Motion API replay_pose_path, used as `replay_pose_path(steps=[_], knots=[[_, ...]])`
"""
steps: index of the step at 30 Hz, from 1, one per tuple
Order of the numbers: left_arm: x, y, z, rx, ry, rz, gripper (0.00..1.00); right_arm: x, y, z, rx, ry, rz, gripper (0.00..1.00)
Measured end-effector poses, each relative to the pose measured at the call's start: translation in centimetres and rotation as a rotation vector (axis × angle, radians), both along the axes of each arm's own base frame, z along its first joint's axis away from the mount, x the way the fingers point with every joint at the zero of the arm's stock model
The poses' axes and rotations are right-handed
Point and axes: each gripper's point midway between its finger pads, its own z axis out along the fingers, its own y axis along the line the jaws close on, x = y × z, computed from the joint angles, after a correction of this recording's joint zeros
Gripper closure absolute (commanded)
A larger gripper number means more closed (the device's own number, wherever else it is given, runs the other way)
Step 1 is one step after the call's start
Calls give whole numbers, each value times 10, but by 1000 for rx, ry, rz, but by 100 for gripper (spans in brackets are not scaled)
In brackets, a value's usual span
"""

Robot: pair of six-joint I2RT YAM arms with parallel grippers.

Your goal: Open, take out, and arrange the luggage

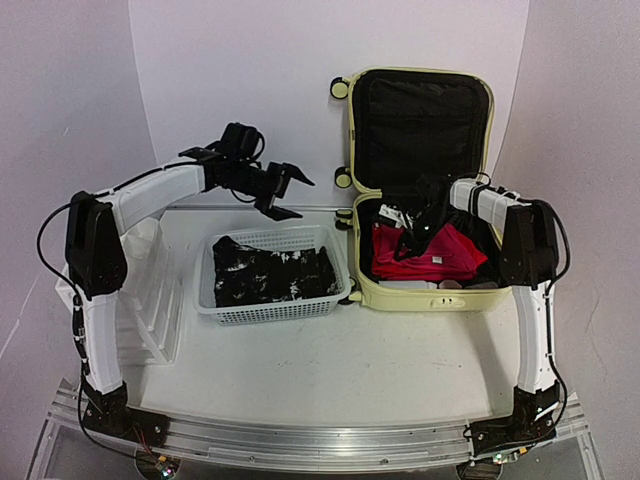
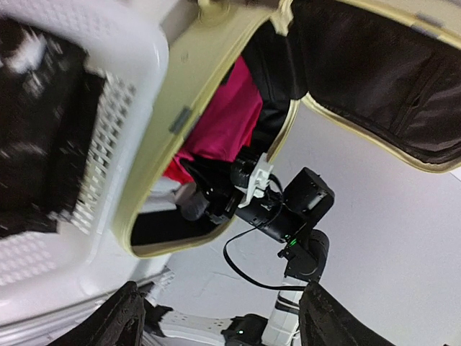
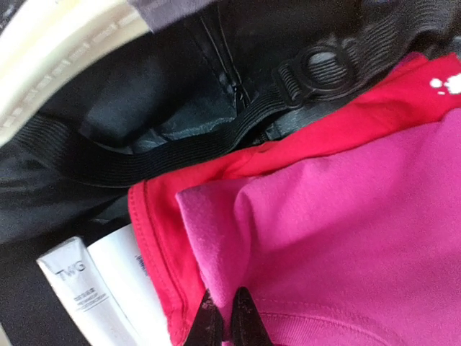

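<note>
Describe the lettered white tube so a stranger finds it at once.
Find the open pale yellow suitcase. In its flat half, beside the red garment, lie two white packs. The tube is the one printed TWG, farther from the red cloth than its neighbour.

A flat white plastic tube (image 3: pixel 72 285), lying in the black-lined pale yellow hard-shell suitcase (image 3: pixel 50 58), is carrying the grey capital letters "TWG" near its upper end. Smaller grey lines under those letters are showing too faintly to read. A second flat white tube (image 3: pixel 122 281) just beside it is showing a scrap of dark print, unreadable. White marks on the red cloth garment (image 3: pixel 403 94) are showing only as blotches.
</note>
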Motion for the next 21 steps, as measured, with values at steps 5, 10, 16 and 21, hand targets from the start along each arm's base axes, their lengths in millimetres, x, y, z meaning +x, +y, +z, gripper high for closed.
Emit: replay_pose_path(steps=[5,10,16,21], knots=[[-16,-55,-27,-47,123,5,27,0,0,23,54,-35,-21,100],[-16,-100,-55,-56,183,22,26,-2,-1,39,92,-62,-26,100],[-12,-144,-62,-103,198,34,23,-11,-2,39,121,-60,-24,100],[-18,-165,-75,-108,215,41,22,-18,-1,43,147,-67,-17,100]])
